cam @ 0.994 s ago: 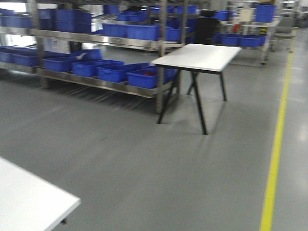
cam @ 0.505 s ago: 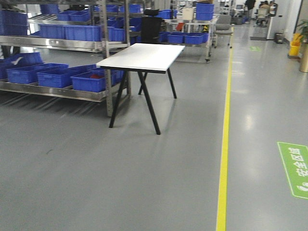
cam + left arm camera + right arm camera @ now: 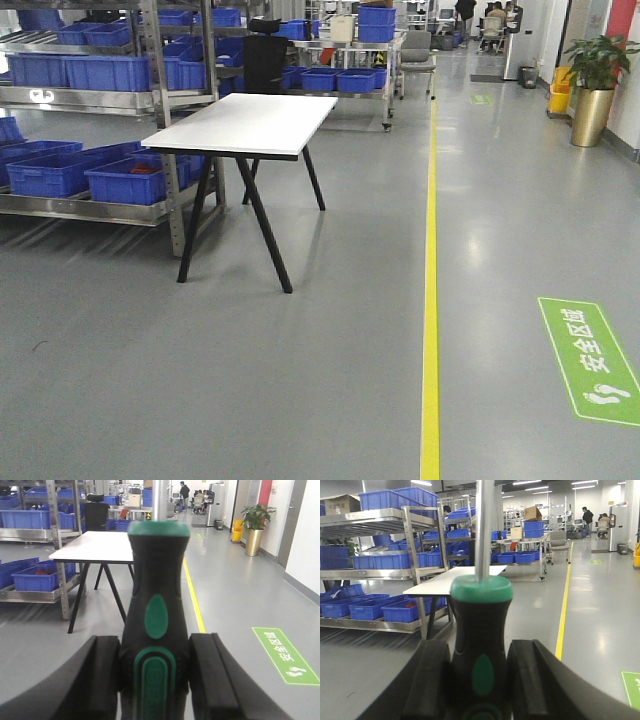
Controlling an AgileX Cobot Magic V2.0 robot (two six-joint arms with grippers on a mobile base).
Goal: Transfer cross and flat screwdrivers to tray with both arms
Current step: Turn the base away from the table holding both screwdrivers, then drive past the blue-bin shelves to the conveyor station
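Each arm holds one screwdriver upright, seen close in its wrist view. My left gripper (image 3: pixel 156 647) is shut on a black handle with green accents (image 3: pixel 156 580), its steel shaft (image 3: pixel 160 500) rising out of the top of the frame. My right gripper (image 3: pixel 479 652) is shut on a like black and green handle (image 3: pixel 481 615) with its shaft (image 3: pixel 484 530) pointing up. Both tips are out of frame, so I cannot tell the cross from the flat one. The tray is out of view. Neither arm shows in the front view.
A white table on black legs (image 3: pixel 245 125) stands ahead on the left of the grey floor. Steel shelving with blue bins (image 3: pixel 60 170) runs behind it. A yellow floor line (image 3: pixel 430 300), a green floor sign (image 3: pixel 590 360) and a potted plant (image 3: pixel 592 75) lie to the right.
The front view has swung to the right: the white table and yellow line slid leftward in frame, and the near white table corner at lower left has left the view.
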